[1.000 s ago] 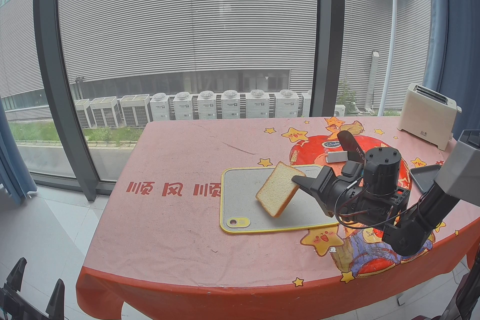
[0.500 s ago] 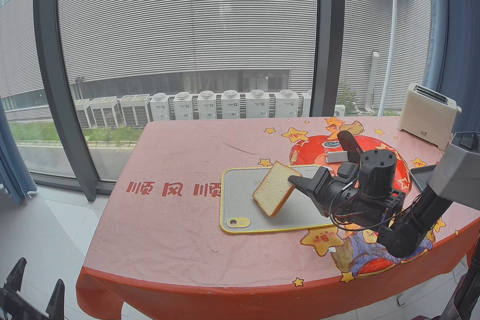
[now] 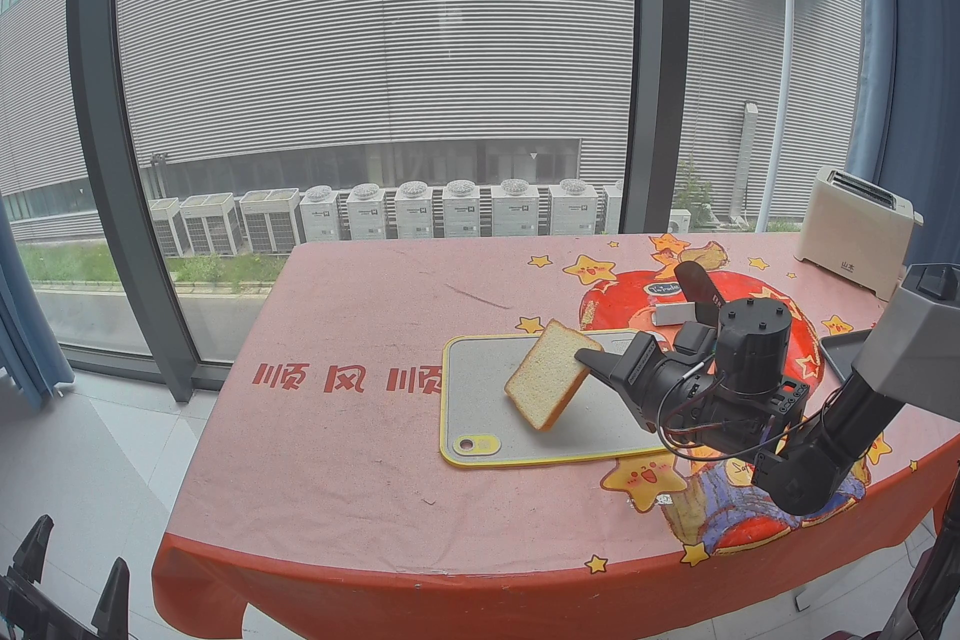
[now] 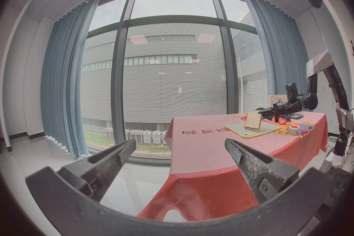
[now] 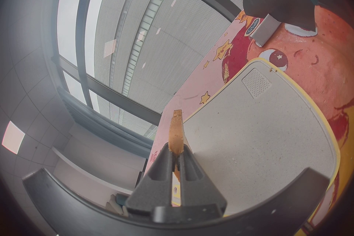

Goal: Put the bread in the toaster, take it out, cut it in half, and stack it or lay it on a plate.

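A slice of white bread (image 3: 546,375) stands tilted on edge over the grey, yellow-rimmed cutting board (image 3: 480,392). My right gripper (image 3: 583,359) is shut on its right edge. In the right wrist view the bread (image 5: 176,132) shows edge-on, clamped between the fingers (image 5: 165,168), with the board (image 5: 258,129) beneath. I cannot tell whether its lower corner touches the board. The white toaster (image 3: 858,230) stands at the table's far right. My left gripper (image 4: 177,148) hangs open and empty, low and well to the left of the table; it also shows in the head view (image 3: 60,577).
A knife (image 3: 695,297) with a black handle lies just beyond the board's far right corner, also in the right wrist view (image 5: 284,0). A dark tray (image 3: 850,352) sits right of my arm, partly hidden. The table's left half and front strip are bare cloth.
My right gripper has carried the bread slightly to the left over the board; most of that shift came early, with little motion since.
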